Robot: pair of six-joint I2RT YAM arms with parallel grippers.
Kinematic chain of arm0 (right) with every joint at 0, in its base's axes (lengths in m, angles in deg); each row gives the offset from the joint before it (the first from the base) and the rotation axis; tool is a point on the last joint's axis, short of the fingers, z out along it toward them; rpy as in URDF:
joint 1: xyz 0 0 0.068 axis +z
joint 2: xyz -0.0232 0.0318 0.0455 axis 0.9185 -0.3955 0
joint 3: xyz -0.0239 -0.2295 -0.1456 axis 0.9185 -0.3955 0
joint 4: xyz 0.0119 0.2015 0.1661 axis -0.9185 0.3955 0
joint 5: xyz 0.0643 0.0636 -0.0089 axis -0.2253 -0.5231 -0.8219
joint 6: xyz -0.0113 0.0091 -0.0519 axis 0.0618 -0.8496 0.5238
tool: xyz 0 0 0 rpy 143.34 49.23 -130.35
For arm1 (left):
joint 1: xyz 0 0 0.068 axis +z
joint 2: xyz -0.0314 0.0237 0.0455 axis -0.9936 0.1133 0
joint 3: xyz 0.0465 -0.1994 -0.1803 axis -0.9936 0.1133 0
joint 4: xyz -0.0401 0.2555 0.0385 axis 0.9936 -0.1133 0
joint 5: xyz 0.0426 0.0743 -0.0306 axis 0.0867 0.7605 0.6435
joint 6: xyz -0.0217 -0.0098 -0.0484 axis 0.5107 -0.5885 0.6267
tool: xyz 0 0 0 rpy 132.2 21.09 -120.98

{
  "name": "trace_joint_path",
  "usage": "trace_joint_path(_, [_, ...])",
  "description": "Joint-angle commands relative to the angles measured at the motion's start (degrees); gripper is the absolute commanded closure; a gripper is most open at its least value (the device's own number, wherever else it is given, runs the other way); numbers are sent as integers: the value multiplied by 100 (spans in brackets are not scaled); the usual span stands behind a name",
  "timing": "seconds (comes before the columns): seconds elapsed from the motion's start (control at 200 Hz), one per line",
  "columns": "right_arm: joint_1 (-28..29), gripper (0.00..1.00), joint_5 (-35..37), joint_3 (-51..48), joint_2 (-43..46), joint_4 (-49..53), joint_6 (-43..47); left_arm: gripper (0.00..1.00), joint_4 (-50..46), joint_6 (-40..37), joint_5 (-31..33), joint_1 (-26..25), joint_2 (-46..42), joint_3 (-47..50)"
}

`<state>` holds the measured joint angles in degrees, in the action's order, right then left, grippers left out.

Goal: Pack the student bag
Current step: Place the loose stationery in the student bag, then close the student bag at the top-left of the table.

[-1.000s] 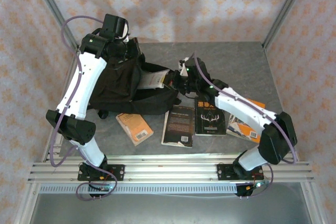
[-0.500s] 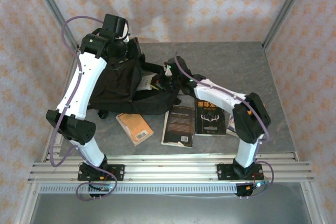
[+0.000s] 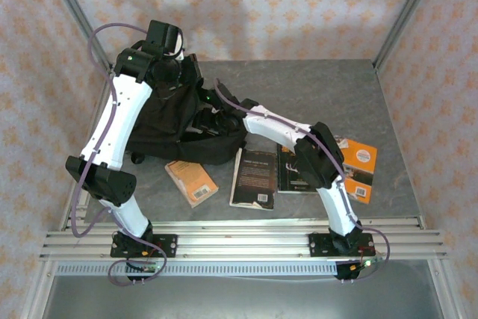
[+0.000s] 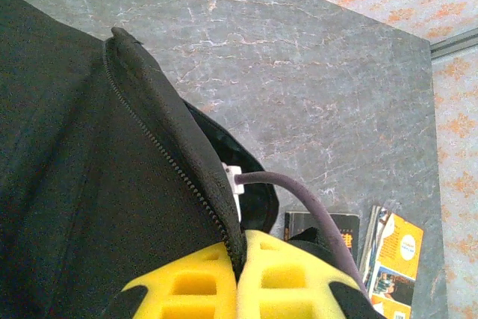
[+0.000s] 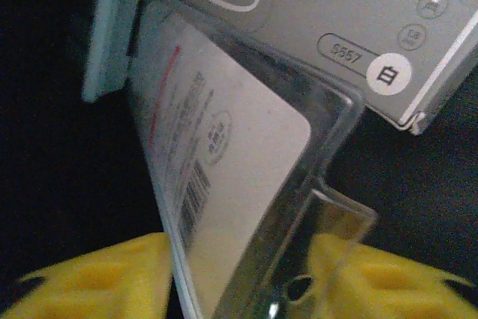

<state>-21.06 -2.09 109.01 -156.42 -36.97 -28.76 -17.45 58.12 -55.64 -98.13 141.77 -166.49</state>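
R arm reaching into bag, L arm pinching its rim.
Nearest on grey marbled table (image 3: 328,87), small orange paperback (image 3: 191,181), black-covered book (image 3: 252,178) and bright orange book (image 3: 357,168) are lying flat. Behind them, black soft fabric student bag (image 3: 160,128) is sitting left-centre. The left gripper (image 4: 239,248) is clamping the bag's zip edge. The right gripper (image 5: 243,274), inside the bag, is standing w/ fingers apart, clear plastic blister pack (image 5: 231,155) between them.
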Motion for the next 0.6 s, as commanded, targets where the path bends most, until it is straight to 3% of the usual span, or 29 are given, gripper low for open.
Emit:
trace_joint_path(0.0, [-55,35,582,-153,581,426,368,100,350,30,-33,-37,-118,-88])
trace_joint_path(0.17, [-67,23,1432,-559,1334,787,776,100,411,263,258,8,-79,83])
trace_joint_path(0.36, [-67,22,2290,-894,2052,1182,1036,95,857,517,505,125,-37,377])
trace_joint_path(0.595, [-65,23,2400,-2265,3288,-49,1257,86,764,382,762,264,363,86])
